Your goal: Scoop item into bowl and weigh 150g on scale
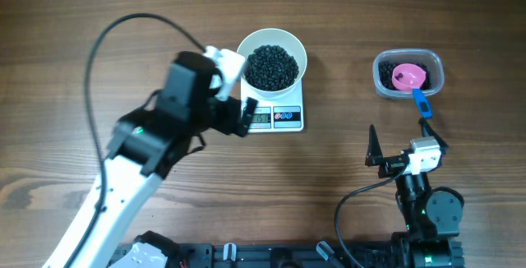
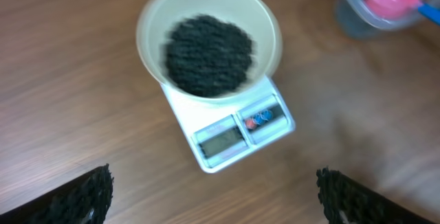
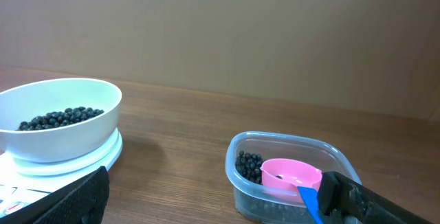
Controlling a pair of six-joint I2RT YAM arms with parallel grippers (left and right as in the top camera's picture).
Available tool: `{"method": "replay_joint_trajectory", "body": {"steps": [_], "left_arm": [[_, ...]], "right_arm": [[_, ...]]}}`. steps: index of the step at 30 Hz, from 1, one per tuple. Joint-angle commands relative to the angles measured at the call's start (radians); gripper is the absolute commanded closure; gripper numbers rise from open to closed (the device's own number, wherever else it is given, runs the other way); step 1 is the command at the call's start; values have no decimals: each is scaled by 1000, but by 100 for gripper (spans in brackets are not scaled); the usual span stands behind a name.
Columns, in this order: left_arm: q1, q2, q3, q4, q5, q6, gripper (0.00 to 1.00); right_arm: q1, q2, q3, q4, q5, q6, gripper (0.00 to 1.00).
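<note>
1. The scoop (image 1: 408, 76) is lying in the tub (image 1: 438, 62) at the upper right of the overhead frame. Its blue handle (image 1: 422, 103) is being pointed down-frame over the tub's rim, toward the right pincer (image 1: 404, 149) just below it.
2. The handle's long axis is running almost straight up and down the frame, tilted slightly to the lower right, so it is roughly lined up with the right arm. The right pincer is much the nearer. The left pincer (image 1: 237, 91) is being kept well apart from the tub, on the far side of the scale (image 1: 288, 118).
3. The right pincer is being held spread wide, with nothing grasped. In the right wrist view the handle is showing just beside the lower-right finger (image 3: 371, 200); overhead, the two are appearing to meet.
4. The left pincer is likewise being held wide and empty, just left of the scale near frame centre. No finger is touching the scale's edge.
5. The beans (image 1: 272, 66) are being carried as a dark heap in the bowl (image 1: 300, 46), which is sitting on the scale at upper centre of the desk (image 1: 82, 5). A few more are lying in the tub around the scoop.
6. The display (image 1: 260, 118) cannot be read. If more weight is being called for, the handle is probably best gripped by the right pincer.
</note>
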Motion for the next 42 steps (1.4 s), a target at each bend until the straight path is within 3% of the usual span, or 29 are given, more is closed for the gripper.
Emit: {"method": "replay_joint_trajectory", "body": {"steps": [1, 13, 21, 25, 31, 35, 42], "left_arm": [[116, -80, -75, 58, 3, 12, 0], [260, -449, -201, 13, 4, 12, 0], [305, -679, -399, 126, 44, 13, 0], [331, -787, -516, 236, -61, 12, 0], [435, -916, -647, 336, 22, 11, 0], [484, -977, -694, 360, 28, -114, 0], [501, -1032, -749, 387, 25, -172, 0]], "right_arm": [[6, -14, -1, 2, 13, -11, 0], [6, -14, -1, 2, 13, -11, 0], [6, -14, -1, 2, 13, -11, 0], [6, -14, -1, 2, 13, -11, 0], [6, -14, -1, 2, 13, -11, 0], [6, -14, -1, 2, 13, -11, 0], [6, -14, -1, 2, 13, -11, 0]]}}
